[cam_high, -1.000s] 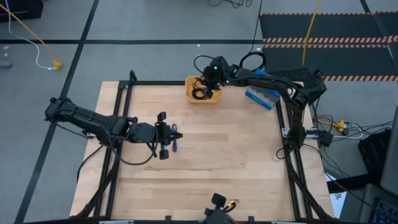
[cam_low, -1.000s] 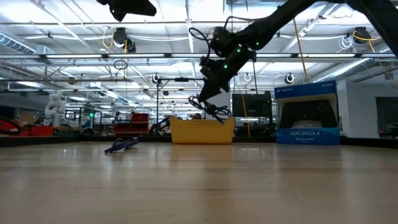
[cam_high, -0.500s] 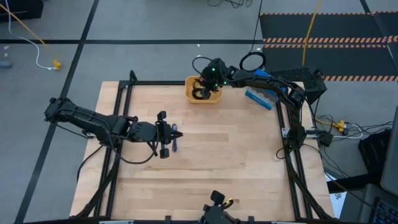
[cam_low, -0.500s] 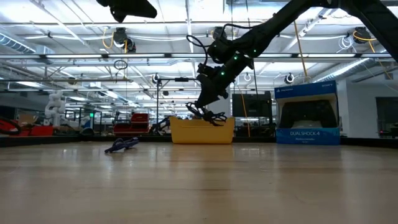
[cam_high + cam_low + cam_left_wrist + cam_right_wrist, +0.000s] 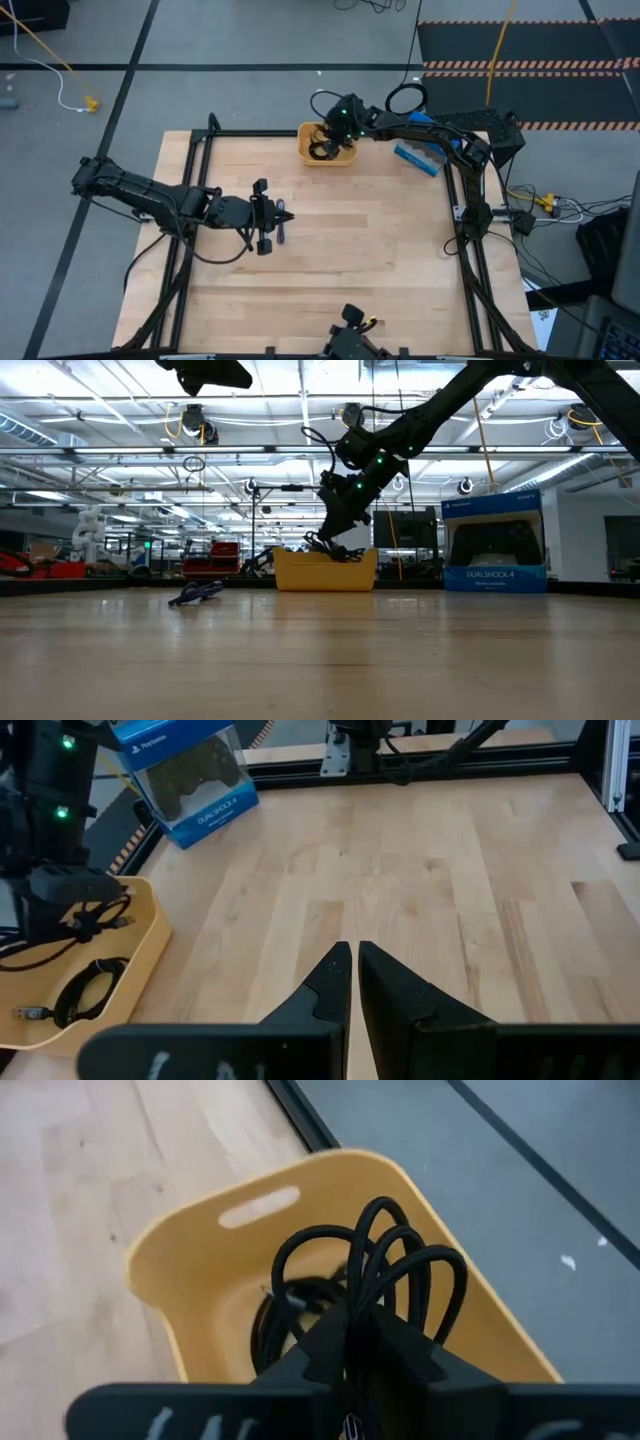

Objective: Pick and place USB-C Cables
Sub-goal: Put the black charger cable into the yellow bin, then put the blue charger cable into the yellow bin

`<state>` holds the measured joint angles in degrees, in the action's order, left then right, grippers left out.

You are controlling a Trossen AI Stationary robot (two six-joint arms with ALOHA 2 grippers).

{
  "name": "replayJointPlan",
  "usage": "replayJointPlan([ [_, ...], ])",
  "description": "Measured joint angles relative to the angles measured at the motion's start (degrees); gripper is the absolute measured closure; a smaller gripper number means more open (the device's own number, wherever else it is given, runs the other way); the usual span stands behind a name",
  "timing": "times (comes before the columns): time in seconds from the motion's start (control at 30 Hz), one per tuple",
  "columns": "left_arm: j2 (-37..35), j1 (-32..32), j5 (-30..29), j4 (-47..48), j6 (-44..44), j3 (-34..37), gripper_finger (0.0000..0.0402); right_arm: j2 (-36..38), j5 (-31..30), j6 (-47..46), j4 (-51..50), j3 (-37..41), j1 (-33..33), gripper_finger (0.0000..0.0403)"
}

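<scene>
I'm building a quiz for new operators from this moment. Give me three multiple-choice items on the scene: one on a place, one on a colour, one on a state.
1. Where is the right gripper?
A. Over the yellow bin
B. Beside the DualShock box
C. At the table's near edge

2. What colour is the cable lying on the table?
A. Yellow
B. Purple-blue
C. White

3. What state is the right gripper in?
A. Open and empty
B. Shut on the black coiled cable
C. Shut on the bin's rim

Answers:
1 A: the high view shows it above the bin at the table's far edge.
2 B: the low view shows a purple-blue cable on the wood, apart from the bin.
3 B: the right wrist view shows its fingers closed around black loops over the bin, where another black cable already lies.
</scene>
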<state>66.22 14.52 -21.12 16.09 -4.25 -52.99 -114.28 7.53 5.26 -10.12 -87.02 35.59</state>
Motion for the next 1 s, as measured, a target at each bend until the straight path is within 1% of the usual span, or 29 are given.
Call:
replayJointPlan([
  [0.2, 0.0, 0.0, 0.0, -0.03, -0.04, 0.0, 0.0376, 0.0, 0.0, -0.16, 2.61, 3.08, 0.07, 0.0357],
  [0.6, 0.0, 0.0, 0.01, -0.1, -0.08, 0.0, 0.0376, 0.02, 0.0, -0.18, 4.29, 3.19, -0.01, 0.0334],
  [0.73, 0.0, 0.0, 0.02, -0.08, -0.04, 0.0, 0.0376, 1.52, 0.07, -0.34, 4.07, 3.21, -0.74, 0.0322],
  [0.87, 0.0, 0.0, 0.02, 0.0, -0.04, 0.0, 0.0376, 4.48, 0.19, 0.15, 1.02, 3.21, -2.49, 0.0311],
  [1.0, 0.0, 0.0, 0.02, 0.14, -0.38, 0.0, 0.0376, 8.78, 0.22, 2.26, -5.48, 3.2, -4.7, 0.0303],
])
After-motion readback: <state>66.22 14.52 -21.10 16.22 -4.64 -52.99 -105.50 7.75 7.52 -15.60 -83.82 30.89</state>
